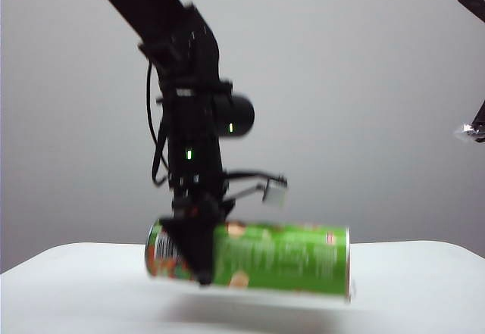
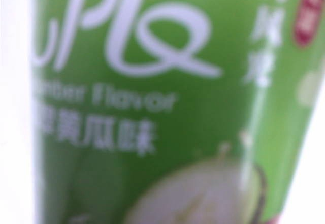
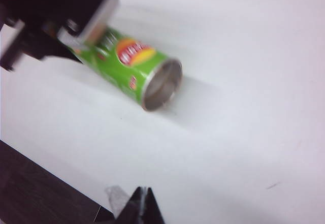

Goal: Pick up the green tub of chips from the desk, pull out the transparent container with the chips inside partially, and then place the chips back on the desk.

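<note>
A: On the left of the exterior view, the left gripper (image 1: 198, 262) comes down from its black arm and straddles the green tub of chips (image 1: 250, 257) near its left end. One finger crosses the front of the can; the jaws look clamped around it.

B: Is the tub off the desk (image 1: 424, 288)?

A: It appears so. It lies level, with a soft shadow under it and a pale gap between can and tabletop, though blur makes the gap hard to be sure of. The left wrist view shows only green label and white lettering, so the can sits right against that camera.

B: And further right?

A: The can's right end (image 3: 162, 84) is an open silver ring in the right wrist view. Neither the transparent container nor the chips can be made out inside. The right gripper (image 3: 142, 206) hangs well apart from the tub, fingers pressed together, holding nothing.

B: So the pick-up is the step in hand.

A: Likely. Next the right gripper would have to spread its fingers, reach the open end and draw the tray partway out while the left one steadies the can.
</note>
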Robot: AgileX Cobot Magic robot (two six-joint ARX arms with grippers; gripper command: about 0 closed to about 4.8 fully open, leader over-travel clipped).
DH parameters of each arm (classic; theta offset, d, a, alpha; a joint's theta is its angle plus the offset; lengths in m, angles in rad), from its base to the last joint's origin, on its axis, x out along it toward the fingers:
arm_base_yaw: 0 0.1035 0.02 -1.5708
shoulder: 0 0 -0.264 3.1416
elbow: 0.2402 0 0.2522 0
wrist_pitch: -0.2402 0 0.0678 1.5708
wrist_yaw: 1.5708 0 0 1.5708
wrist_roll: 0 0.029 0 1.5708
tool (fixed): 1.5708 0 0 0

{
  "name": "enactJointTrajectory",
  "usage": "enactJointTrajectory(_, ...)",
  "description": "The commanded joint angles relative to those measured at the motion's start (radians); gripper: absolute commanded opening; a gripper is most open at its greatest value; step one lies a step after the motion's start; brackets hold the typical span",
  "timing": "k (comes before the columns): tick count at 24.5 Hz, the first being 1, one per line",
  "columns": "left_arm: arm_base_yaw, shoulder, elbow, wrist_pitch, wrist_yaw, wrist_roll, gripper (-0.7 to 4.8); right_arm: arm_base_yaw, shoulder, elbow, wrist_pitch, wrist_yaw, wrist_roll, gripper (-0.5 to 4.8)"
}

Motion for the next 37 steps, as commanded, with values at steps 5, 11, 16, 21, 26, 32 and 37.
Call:
enactJointTrajectory(5, -0.003, -0.135, 0.004, -0.048, 0.012, -0.026, 1.57, -0.002, 0.003, 0.013, 0.106, -0.056, 0.006, 0.59)
enactJointTrajectory(11, -0.002, -0.294, 0.004, -0.072, 0.121, -0.066, 1.56, -0.077, 0.000, 0.061, 0.193, -0.251, 0.099, 1.15)
enactJointTrajectory(16, -0.015, -0.394, 0.003, -0.087, 0.251, -0.079, 1.55, -0.251, 0.004, 0.061, 0.399, -0.558, 0.269, 1.18)
enactJointTrajectory(21, -0.026, -0.416, 0.004, -0.081, 0.263, -0.089, 1.55, -0.290, 0.009, 0.061, 0.471, -0.623, 0.395, 1.17)
enactJointTrajectory(26, -0.061, -0.415, 0.003, -0.072, 0.254, -0.089, 1.55, -0.256, 0.009, 0.061, 0.494, -0.654, 0.466, 1.17)
enactJointTrajectory(32, -0.099, -0.415, 0.003, -0.022, 0.191, -0.089, 1.55, -0.248, 0.009, 0.061, 0.478, -0.658, 0.481, 1.17)
enactJointTrajectory(37, -0.097, -0.415, 0.003, -0.005, 0.154, -0.104, 1.55, -0.248, 0.007, 0.061, 0.415, -0.660, 0.471, 1.16)
